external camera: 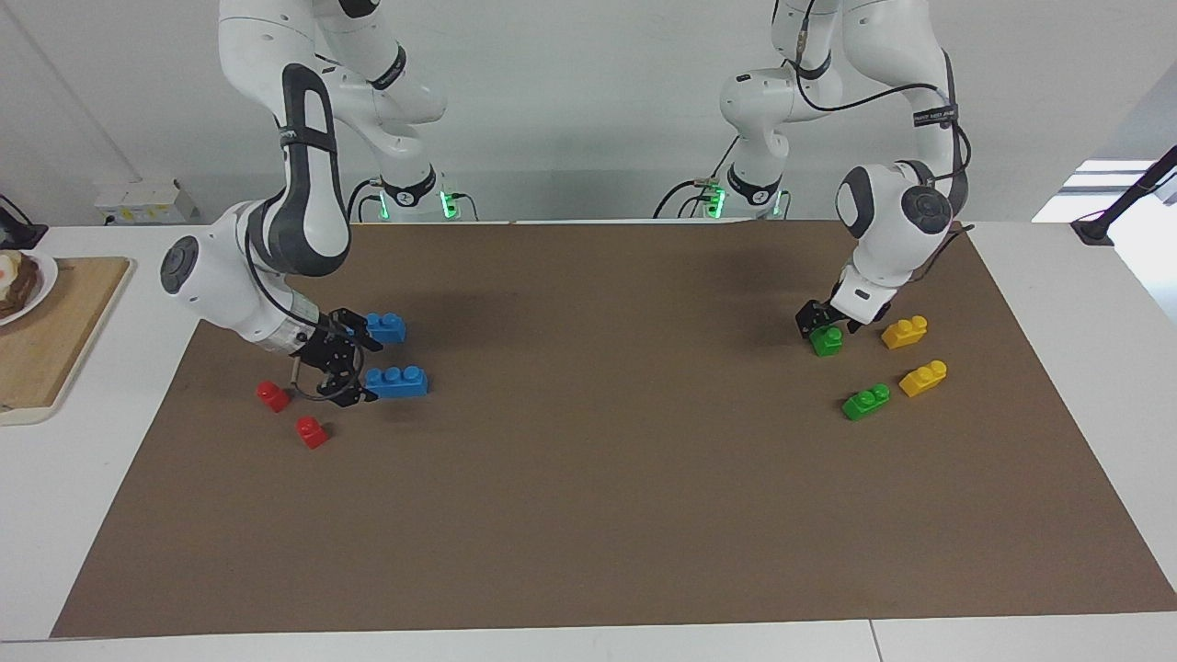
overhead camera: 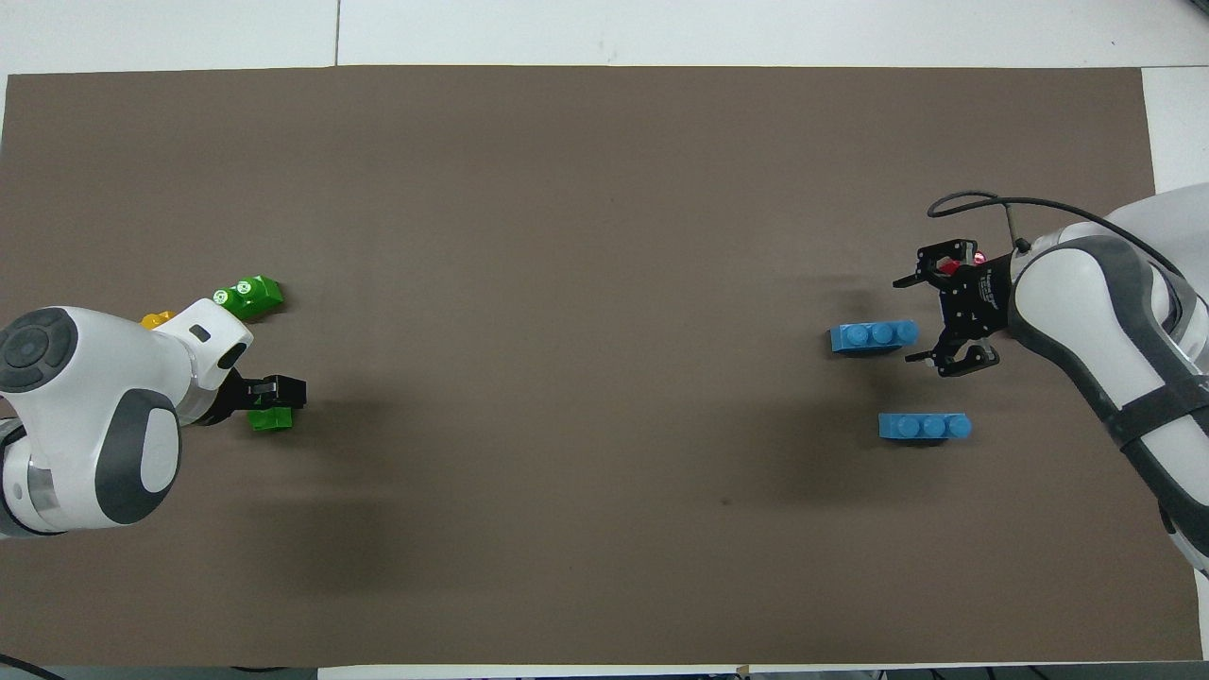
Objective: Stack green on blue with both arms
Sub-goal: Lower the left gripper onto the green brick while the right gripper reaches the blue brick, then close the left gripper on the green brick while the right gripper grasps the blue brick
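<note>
My left gripper (external camera: 827, 324) is down at the mat near the left arm's end, open over a green brick (external camera: 826, 341), which also shows in the overhead view (overhead camera: 269, 419) under the gripper (overhead camera: 280, 391). The second green brick (external camera: 866, 402) (overhead camera: 249, 296) lies farther from the robots. My right gripper (external camera: 361, 368) (overhead camera: 914, 319) is open and low. It is at the end of the farther blue brick (external camera: 397, 382) (overhead camera: 874, 336), on the side toward the right arm's end. The other blue brick (external camera: 386, 326) (overhead camera: 924, 427) lies nearer to the robots.
Two yellow bricks (external camera: 905, 332) (external camera: 923, 378) lie beside the green ones. Two red bricks (external camera: 272, 395) (external camera: 312, 431) lie beside the right gripper. A wooden board (external camera: 55, 340) with a plate stands off the brown mat (external camera: 598, 478) at the right arm's end.
</note>
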Robot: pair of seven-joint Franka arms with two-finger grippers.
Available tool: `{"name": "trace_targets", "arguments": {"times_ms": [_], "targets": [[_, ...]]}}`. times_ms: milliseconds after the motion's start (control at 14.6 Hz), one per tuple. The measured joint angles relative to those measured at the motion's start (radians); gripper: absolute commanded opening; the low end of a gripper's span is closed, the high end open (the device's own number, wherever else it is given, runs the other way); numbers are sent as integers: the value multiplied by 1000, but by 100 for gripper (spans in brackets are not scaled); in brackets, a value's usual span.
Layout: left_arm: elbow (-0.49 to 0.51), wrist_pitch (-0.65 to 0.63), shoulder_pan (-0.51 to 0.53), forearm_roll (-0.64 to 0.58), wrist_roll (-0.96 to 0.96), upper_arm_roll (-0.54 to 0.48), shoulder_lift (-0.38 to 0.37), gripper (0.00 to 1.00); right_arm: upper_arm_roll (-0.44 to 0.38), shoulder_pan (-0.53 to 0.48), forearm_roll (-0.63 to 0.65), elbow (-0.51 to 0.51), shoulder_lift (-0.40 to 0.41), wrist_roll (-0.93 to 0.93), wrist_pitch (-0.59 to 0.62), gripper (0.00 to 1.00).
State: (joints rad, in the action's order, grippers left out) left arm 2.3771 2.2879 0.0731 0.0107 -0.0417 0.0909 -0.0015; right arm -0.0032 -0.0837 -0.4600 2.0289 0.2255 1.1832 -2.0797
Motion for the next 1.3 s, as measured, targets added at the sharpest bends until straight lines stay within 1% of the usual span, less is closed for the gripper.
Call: {"name": "trace_targets", "arguments": {"times_ms": [69, 137, 206, 275, 343, 618, 824, 1099, 1305], "targets": [[3, 2, 0, 0, 0, 0, 0, 73, 0, 0, 0, 11, 0, -2, -15, 100], [5, 3, 0, 0, -2, 0, 0, 56, 0, 0, 0, 26, 0, -5, -32, 100], [6, 4, 0, 0, -7, 0, 0, 31, 1, 0, 0, 40, 1, -10, -48, 100], [6, 4, 0, 0, -14, 0, 0, 9, 2, 0, 0, 52, 4, -12, -56, 100], [6, 4, 0, 0, -18, 0, 0, 0, 3, 0, 0, 60, 6, -14, -60, 100], [7, 4, -1, 0, -23, 0, 0, 0, 3, 0, -3, 76, 14, -45, -70, 100], [-10, -4, -1, 1, -38, 0, 1, 0, 3, 0, -3, 78, 16, -48, -90, 96], [-123, -112, -2, 35, -91, 1, 1, 0, 3, 0, -4, 80, 18, -48, -105, 93], [-184, -163, -4, 39, -181, 8, 1, 0, 3, 0, -4, 86, 19, -48, -129, 89]]}}
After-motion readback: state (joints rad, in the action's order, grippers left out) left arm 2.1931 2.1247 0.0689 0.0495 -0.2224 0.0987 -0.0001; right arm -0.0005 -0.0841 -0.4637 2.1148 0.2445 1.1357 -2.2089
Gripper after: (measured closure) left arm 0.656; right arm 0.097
